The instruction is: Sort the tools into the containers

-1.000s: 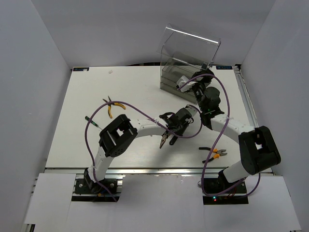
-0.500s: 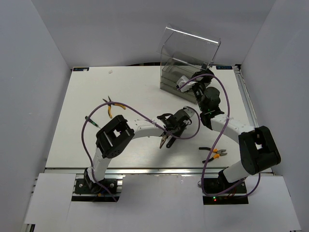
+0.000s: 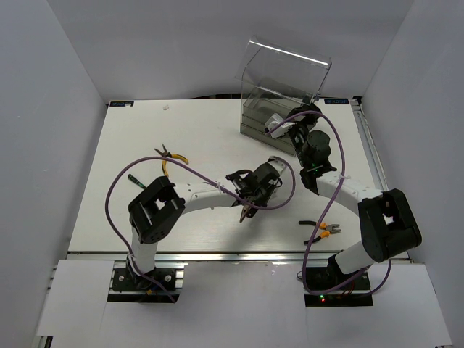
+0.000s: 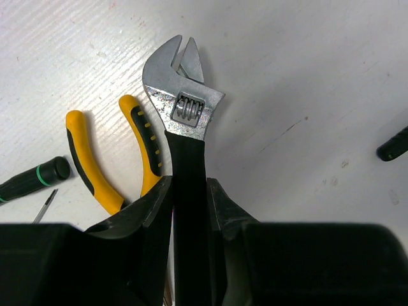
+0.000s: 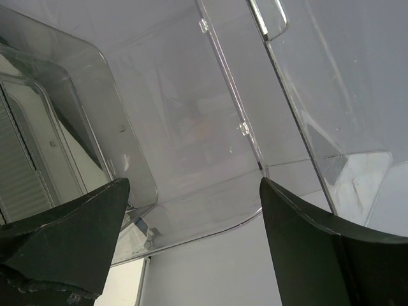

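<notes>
Your left tool (image 4: 189,191) is clamped on the adjustable wrench (image 4: 185,121) by its smooth black handle, mid-counter (image 3: 203,130) and well short of the cabinet (image 3: 286,76). The heavy chrome head with its knurled screw overhangs, so it could pivot or slip in that narrow grip. Your right tool (image 5: 191,191) stands apart against the cabinet's glossy clear plastic, so a crowded approach could make the arms clash.

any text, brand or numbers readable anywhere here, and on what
No readable text in any view.
Silver adjustable wrench with black handle, clamped in the left gripper: no brand or size mark visible.
Yellow-and-black plier handles: plain.
Transparent smoky-grey plastic cabinet: no label visible.
</notes>
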### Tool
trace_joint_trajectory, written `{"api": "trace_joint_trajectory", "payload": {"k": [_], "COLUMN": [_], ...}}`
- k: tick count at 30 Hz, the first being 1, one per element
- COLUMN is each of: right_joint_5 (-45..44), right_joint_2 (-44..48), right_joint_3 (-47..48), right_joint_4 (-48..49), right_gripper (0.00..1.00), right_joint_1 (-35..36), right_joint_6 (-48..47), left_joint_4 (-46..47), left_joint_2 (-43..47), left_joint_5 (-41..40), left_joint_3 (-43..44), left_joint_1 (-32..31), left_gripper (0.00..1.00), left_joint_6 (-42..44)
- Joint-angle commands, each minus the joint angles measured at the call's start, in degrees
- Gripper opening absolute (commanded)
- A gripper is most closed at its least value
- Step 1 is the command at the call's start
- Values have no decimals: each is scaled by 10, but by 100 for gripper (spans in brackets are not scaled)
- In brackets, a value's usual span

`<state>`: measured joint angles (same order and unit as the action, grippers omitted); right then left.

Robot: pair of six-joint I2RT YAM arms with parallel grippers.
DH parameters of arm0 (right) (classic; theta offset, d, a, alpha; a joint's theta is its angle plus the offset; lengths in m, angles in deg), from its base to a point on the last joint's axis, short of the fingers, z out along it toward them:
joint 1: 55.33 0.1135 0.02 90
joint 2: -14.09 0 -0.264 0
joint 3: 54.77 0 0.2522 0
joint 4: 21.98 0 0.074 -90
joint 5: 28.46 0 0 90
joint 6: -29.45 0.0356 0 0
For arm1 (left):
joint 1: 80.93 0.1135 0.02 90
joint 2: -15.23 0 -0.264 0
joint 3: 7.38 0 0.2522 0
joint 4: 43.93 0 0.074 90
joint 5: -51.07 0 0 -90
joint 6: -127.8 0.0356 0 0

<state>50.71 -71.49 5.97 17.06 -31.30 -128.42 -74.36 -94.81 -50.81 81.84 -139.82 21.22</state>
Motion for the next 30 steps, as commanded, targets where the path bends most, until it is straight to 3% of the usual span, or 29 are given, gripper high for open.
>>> {"api": "trace_joint_trajectory", "payload": {"k": [1,17,30], "right_joint_5": [-14,-14,-14], "right_joint_2": [22,22,23], "right_joint_3": [-2,-6,-6], "right_joint_4": [38,38,40], "right_gripper": [89,89,89], "right_joint_1": [0,0,0], "right_joint_6": [9,9,10], "left_joint_4": [32,69,100], "left_joint_2": [50,131,147], "left_joint_5": [-14,-12,26], "left_joint_3": [-3,-46,-16], "left_joint_1": [-1,61,128], "left_gripper": [0,0,0], "left_joint_6": [-6,-44,-70]}}
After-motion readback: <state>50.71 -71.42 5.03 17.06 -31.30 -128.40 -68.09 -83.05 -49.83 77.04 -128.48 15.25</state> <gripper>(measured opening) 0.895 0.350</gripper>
